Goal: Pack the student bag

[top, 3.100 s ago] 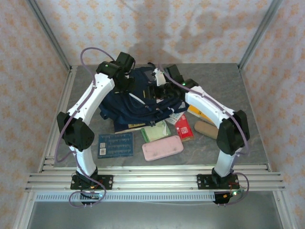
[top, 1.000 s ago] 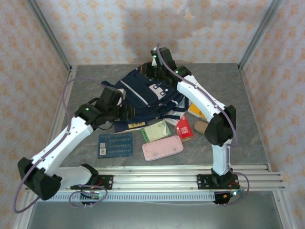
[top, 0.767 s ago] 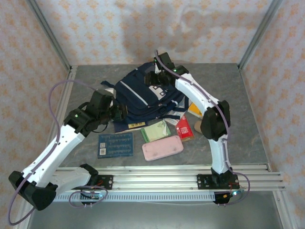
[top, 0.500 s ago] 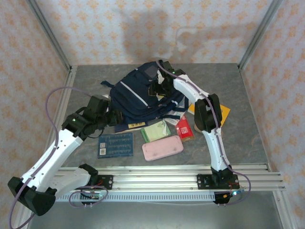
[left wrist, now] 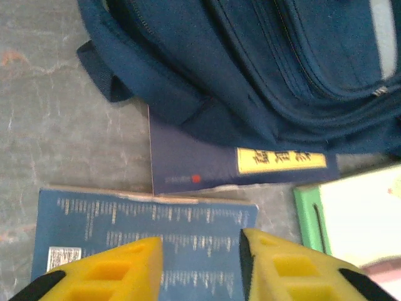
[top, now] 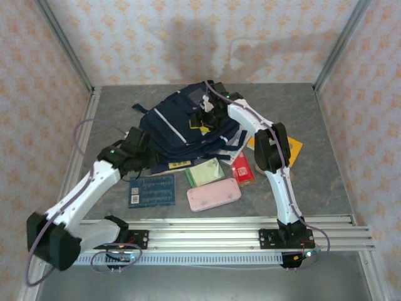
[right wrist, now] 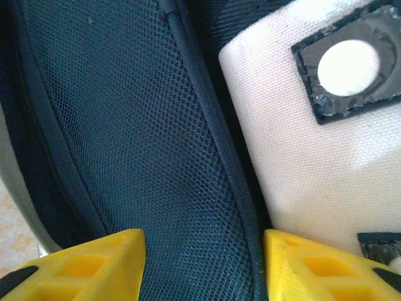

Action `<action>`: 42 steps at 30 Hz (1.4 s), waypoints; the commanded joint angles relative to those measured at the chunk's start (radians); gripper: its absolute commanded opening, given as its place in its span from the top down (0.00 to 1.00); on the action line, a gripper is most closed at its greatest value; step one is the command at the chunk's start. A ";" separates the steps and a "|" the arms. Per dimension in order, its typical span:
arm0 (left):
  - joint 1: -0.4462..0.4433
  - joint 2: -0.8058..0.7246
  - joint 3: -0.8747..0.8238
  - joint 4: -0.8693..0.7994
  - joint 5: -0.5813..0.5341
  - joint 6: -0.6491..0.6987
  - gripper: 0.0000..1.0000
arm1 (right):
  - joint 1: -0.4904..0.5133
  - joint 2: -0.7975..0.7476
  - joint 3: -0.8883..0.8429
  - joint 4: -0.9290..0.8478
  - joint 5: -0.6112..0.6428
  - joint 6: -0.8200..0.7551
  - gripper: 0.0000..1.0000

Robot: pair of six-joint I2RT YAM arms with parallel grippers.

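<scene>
While the student bag (top: 178,125) sits far-centre on the desk (top: 326,182), the two arms work it from opposite ends. The right hand (right wrist: 200,263) is at the bag's far-right end, yellow fingers (right wrist: 75,266) spread wide w/ a mesh panel (right wrist: 125,144) running between them and a white patch (right wrist: 313,157) just to the right. They're apart, no pinch I can make out. My read: it's there to steady or prop that end so the bag can be opened. The left hand (left wrist: 199,266) hangs low at the near-left corner, fingers apart w/ nothing held, right over the blue booklet (left wrist: 150,219). Looks like it's lining up a pick. The loose stuff lies in a row along the bag's near edge, prob. so either arm can reach it. The blue booklet is at left, then a navy book (left wrist: 207,169) w/ a yellow label, then a green notebook (left wrist: 357,213) to the right. The pink case (top: 213,194) is nearest us, the red packet (top: 241,168) right of the notebook, and the orange book (top: 296,149) farther right behind the right arm. The navy book is half tucked under the bag, so I'd guess the bag must lift before it comes free. Orientation: the long axis looks slanted, far-right to near-left, w/ a grey stripe (top: 172,127) on the upper face and straps trailing near-right. Which end is the top, can't tell for sure.
</scene>
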 commanded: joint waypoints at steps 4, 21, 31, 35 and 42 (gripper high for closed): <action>0.067 0.297 0.162 0.147 -0.015 -0.077 0.78 | 0.033 0.007 -0.009 -0.036 0.030 -0.036 0.50; 0.096 0.680 0.352 0.110 0.042 -0.036 0.90 | 0.088 -0.010 -0.077 0.225 -0.273 0.184 0.63; 0.096 0.658 0.406 0.084 0.045 0.005 0.92 | 0.109 -0.012 -0.016 0.133 -0.174 0.139 1.00; 0.099 0.584 0.434 0.039 0.026 0.009 0.89 | 0.109 -0.087 0.036 0.115 0.010 0.153 1.00; 0.098 0.352 0.442 -0.032 -0.007 -0.019 0.58 | 0.118 -0.264 0.010 0.081 0.404 0.280 1.00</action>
